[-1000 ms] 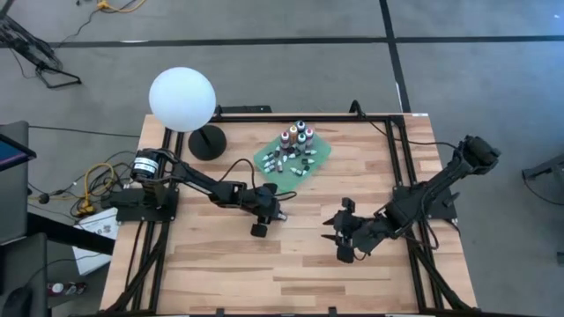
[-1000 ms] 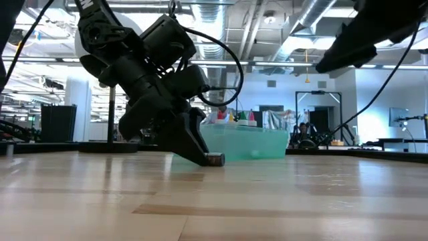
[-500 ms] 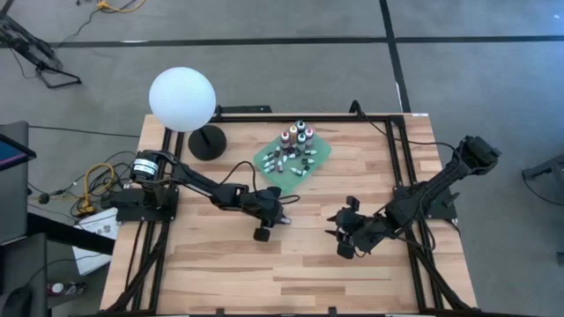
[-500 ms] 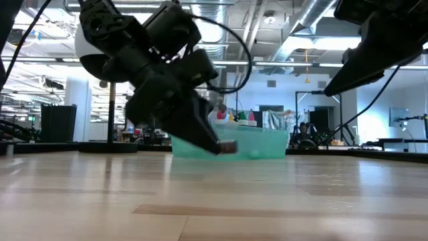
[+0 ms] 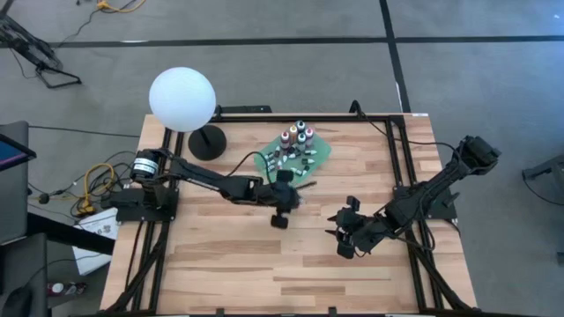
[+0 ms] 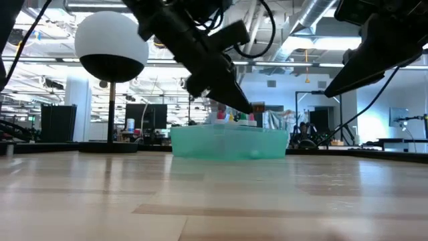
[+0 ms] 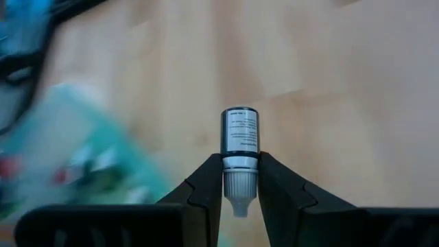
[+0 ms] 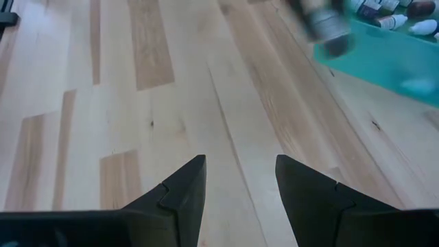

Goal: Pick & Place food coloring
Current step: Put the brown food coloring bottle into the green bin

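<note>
1. Left gripper (image 7: pixel 240 180) is clamped on one small food coloring bottle (image 7: pixel 239 149). The fingers pinch it by the white cap, and the dark labelled body sticks out past the fingertips.
2. The bottle is off the table and just beside the near edge of the green tray (image 5: pixel 324 153). In the low view the left gripper (image 6: pixel 242 106) hangs above the tray (image 6: pixel 231 144), clear of the wood.
3. The rest of the food coloring (image 5: pixel 294 150) sits in the tray: a few taller bottles upright at the far side, small ones lying loose nearer the gripper.
4. My read is that this is the carry phase, pick done and place pending. I can't tell the drop spot from here.
5. The grip is narrow and on the cap, so the body can pivot. Move slowly, avoid wrist snaps, and keep the bottle's axis steady.
6. Stay high enough over the tray's edge to clear the loose bottles on it.
7. At the drop, lower until the base touches, then open. Releasing in the air risks a roll across the table (image 5: pixel 220 255).
8. Right gripper (image 8: pixel 240 184) is idle with its fingers spread and nothing between them. It sits over bare wood, well away from the tray on the right arm's side (image 5: pixel 346 238), so keep the left arm's path short of it.
</note>
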`<state>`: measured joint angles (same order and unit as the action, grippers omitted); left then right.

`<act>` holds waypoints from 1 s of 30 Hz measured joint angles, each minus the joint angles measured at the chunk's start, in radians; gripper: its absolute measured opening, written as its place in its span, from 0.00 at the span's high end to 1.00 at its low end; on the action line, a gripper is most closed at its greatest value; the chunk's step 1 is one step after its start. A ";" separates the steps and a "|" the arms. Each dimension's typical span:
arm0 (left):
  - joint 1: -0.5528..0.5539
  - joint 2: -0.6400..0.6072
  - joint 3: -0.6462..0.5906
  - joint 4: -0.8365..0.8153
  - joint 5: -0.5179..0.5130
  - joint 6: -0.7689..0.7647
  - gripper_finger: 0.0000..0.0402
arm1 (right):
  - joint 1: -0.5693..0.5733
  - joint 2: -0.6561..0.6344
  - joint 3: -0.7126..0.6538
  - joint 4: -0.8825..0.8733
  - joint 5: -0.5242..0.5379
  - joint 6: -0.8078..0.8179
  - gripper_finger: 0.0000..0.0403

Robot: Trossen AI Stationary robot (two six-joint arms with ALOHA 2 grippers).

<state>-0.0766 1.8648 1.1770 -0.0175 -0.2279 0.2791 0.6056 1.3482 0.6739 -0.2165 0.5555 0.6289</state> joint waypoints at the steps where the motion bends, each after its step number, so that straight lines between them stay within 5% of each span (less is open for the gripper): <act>1: 0.012 0.000 0.014 -0.023 -0.037 0.001 0.83 | 0.000 0.000 0.000 0.000 0.001 0.000 0.58; 11: 0.164 -0.001 0.050 -0.205 -0.255 -0.034 0.83 | 0.000 0.000 0.000 0.000 0.014 0.000 0.58; 22: 0.295 -0.001 0.030 -0.262 -0.201 -0.080 0.81 | -0.007 0.000 0.000 0.000 0.025 0.000 0.58; 30: 0.291 0.000 0.030 -0.218 -0.173 -0.057 0.67 | -0.019 0.000 0.000 0.000 0.028 -0.009 0.58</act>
<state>0.2147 1.8645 1.2068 -0.2355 -0.4006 0.2218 0.5861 1.3479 0.6743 -0.2169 0.5831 0.6203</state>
